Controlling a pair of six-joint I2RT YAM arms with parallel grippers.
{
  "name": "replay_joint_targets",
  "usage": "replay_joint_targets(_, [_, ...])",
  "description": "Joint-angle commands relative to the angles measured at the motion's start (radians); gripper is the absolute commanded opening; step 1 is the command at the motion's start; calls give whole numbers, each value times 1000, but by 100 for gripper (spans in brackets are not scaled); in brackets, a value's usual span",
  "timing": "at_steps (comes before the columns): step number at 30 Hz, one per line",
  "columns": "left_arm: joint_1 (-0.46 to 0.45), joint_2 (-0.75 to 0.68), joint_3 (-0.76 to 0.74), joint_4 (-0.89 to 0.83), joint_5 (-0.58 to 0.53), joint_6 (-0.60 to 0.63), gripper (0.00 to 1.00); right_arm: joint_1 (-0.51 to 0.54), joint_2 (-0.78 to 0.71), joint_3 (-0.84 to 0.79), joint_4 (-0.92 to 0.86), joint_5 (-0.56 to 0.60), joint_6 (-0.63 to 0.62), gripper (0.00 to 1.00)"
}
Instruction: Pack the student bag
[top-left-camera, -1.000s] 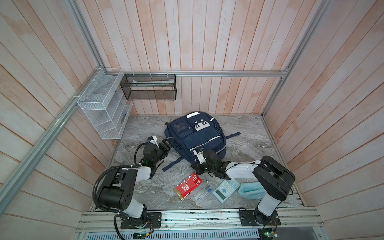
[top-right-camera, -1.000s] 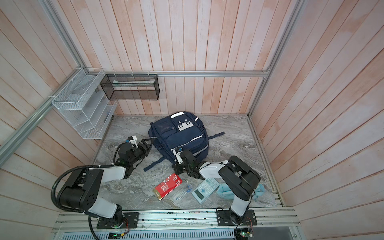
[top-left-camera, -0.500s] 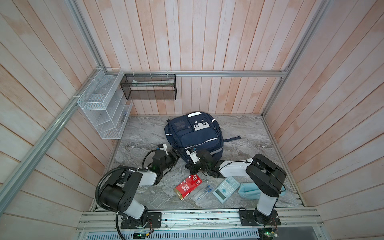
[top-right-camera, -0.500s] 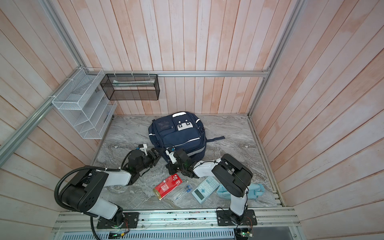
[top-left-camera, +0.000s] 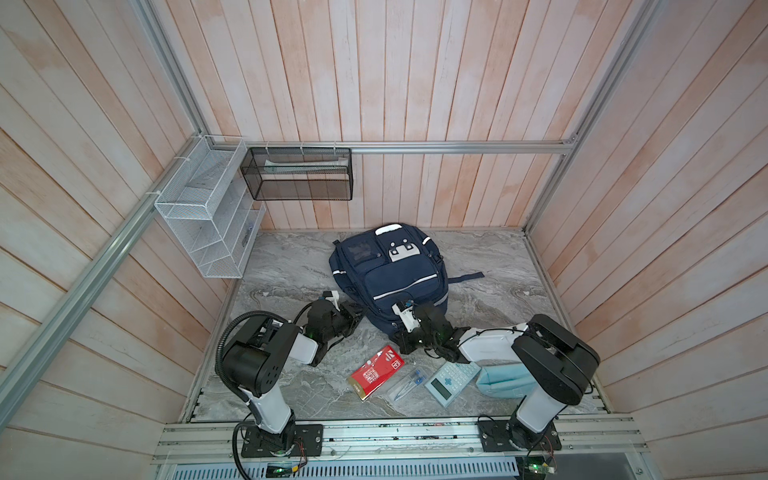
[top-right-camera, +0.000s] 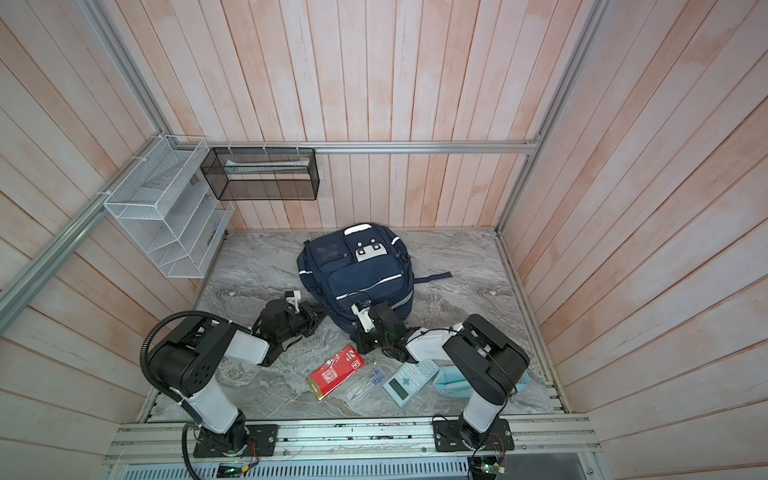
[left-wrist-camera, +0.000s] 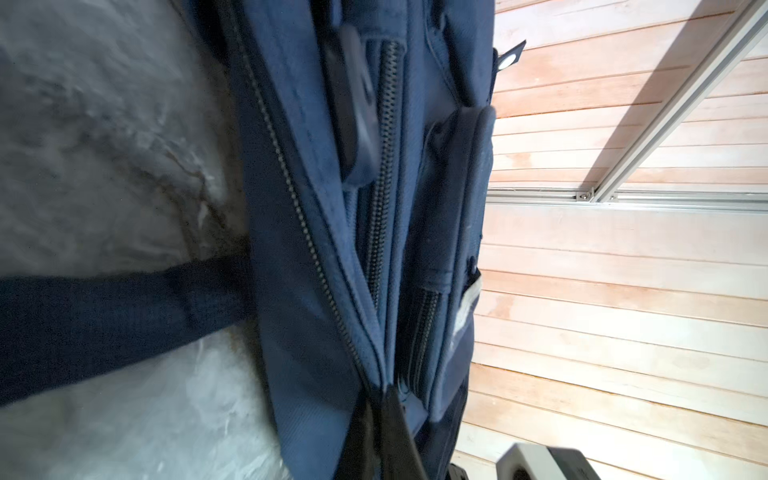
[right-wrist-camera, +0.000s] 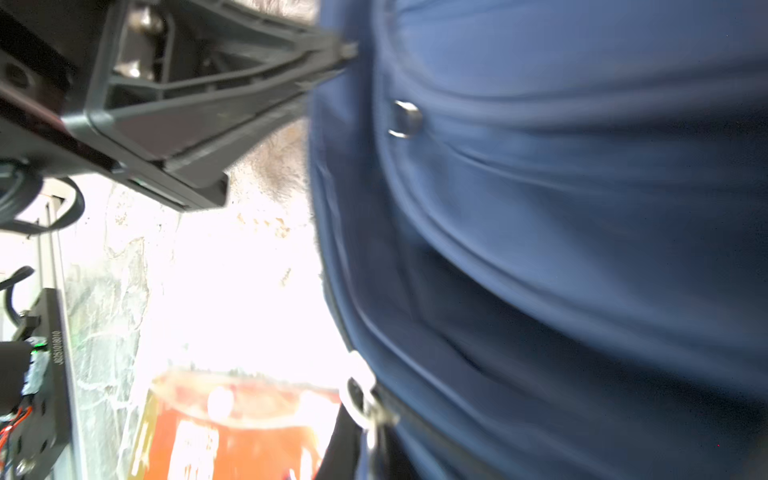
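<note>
A red packet (top-left-camera: 377, 372) with white print, a clear sleeve of pens (top-left-camera: 409, 383), a pale-blue calculator (top-left-camera: 453, 382) and a light-blue soft pouch (top-left-camera: 498, 380) lie in a row, left to right, along the near edge of a grey marbled tabletop (top-left-camera: 291, 266). At far left, a white wire rack (top-left-camera: 203, 216) and a black mesh basket (top-left-camera: 297, 174) hang from aluminium rails (top-left-camera: 415, 146) against pink-washed plank walls (top-left-camera: 415, 83).

The left gripper (top-left-camera: 358, 318) no longer hangs beside the left flank of the student bag (top-left-camera: 399, 286); it sits at the bag's near left corner. Its jaws, wide apart a second ago, are pinched together on the navy fabric there.
</note>
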Motion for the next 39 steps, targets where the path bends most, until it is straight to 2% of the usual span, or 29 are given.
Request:
replay_joint_targets(1, [75, -46, -11, -1, -25, 43, 0, -69, -46, -78, -68, 11, -13, 0])
replay_joint_targets(5, [130, -75, -29, -13, 2, 56, 0, -206, -81, -128, -108, 35, -9, 0])
replay_joint_targets(7, [148, -84, -21, -40, 8, 72, 0, -240, -91, -124, -130, 46, -26, 0])
replay_joint_targets(10, [159, -83, -1, -53, 14, 85, 0, -246, -95, -92, -166, 82, -31, 0])
replay_joint_targets(12, [181, -83, 9, -54, 15, 83, 0, -265, -83, -87, -182, 125, 15, 0])
replay_joint_targets(15, [224, -72, 39, -59, 41, 85, 0, -307, -48, -81, -180, 89, 48, 0])
replay_joint_targets(18, [235, -82, 52, -37, 88, 94, 0, -232, -56, -63, -165, 79, 32, 0])
replay_joint_targets(19, [218, -104, 53, -60, 83, 107, 6, -192, -53, -48, -158, 67, 31, 0])
replay_joint_targets(20, [192, -133, 52, -103, 70, 126, 19, -155, -48, -29, -154, 47, 30, 0])
replay_joint_targets(22, [126, -202, 34, -194, 14, 153, 52, -89, -37, 4, -140, 31, 57, 0])
replay_joint_targets(23, [92, -244, 12, -230, -16, 155, 66, -56, -31, 22, -123, 26, 72, 0])
replay_joint_targets(24, [67, -284, -17, -255, -42, 141, 74, -25, -24, 44, -114, 23, 84, 0])
replay_joint_targets(27, [33, -390, -141, -252, -92, 74, 75, 37, 17, 111, -106, 30, 105, 0])
replay_joint_targets(30, [-33, -447, -174, -313, -121, 53, 78, 63, 57, 141, -55, 15, 126, 0])
replay_joint_targets(33, [-81, -437, -155, -327, -128, 56, 80, 93, 89, 173, -40, -3, 113, 0])
replay_joint_targets(36, [-78, -409, -151, -272, -160, 43, 85, 128, 101, 201, -51, -20, 63, 0])
replay_joint_targets(39, [-79, -339, -73, -277, -157, 82, 88, 145, 106, 209, -69, -29, 31, 0])
